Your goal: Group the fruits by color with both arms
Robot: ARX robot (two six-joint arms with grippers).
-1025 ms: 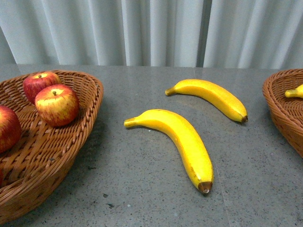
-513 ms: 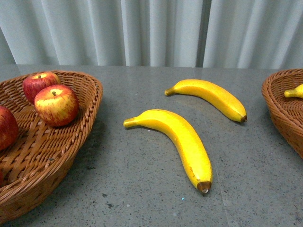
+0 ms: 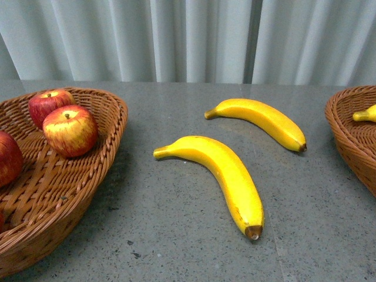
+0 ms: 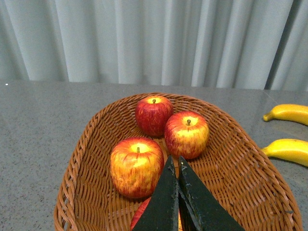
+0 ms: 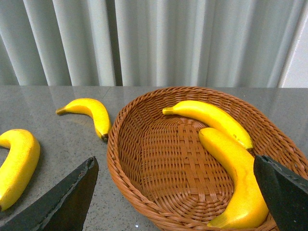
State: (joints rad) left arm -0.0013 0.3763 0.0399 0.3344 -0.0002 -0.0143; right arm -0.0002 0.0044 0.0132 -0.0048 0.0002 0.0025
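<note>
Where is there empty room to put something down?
The table is bare between the apple basket and the near banana, and behind the far banana up to the curtain. The banana basket has bare floor. The apple basket is crowded with apples.

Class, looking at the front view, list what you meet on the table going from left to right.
The wicker basket holding red apples → nearer banana → farther banana → second wicker basket, with a banana tip showing in it at the picture's edge.
</note>
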